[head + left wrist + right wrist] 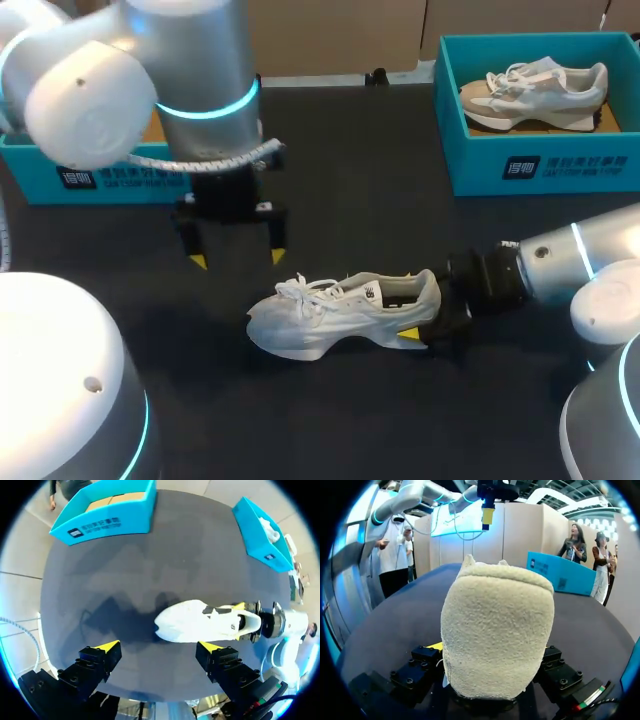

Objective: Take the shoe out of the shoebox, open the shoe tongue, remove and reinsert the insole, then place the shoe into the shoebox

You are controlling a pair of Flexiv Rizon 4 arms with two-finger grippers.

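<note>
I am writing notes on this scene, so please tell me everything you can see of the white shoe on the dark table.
The white lace-up sports shoe stands sole down on the dark table, toe toward my left arm's side. The upper looks like smooth pale fabric with white laces; the heel looks cream and fleecy. The right gripper is shut on the heel, one finger on each side. The open left gripper hangs near the laces, not touching.

We list the shoe (340,310) as pale mesh cloth on a smooth white sole, its heel (497,630) rough and fleecy. Our counter (380,150) is matt and dark. The shoebox (540,165) looks like matt teal card, and our left arm (190,60) is smooth, glossy silver.
</note>
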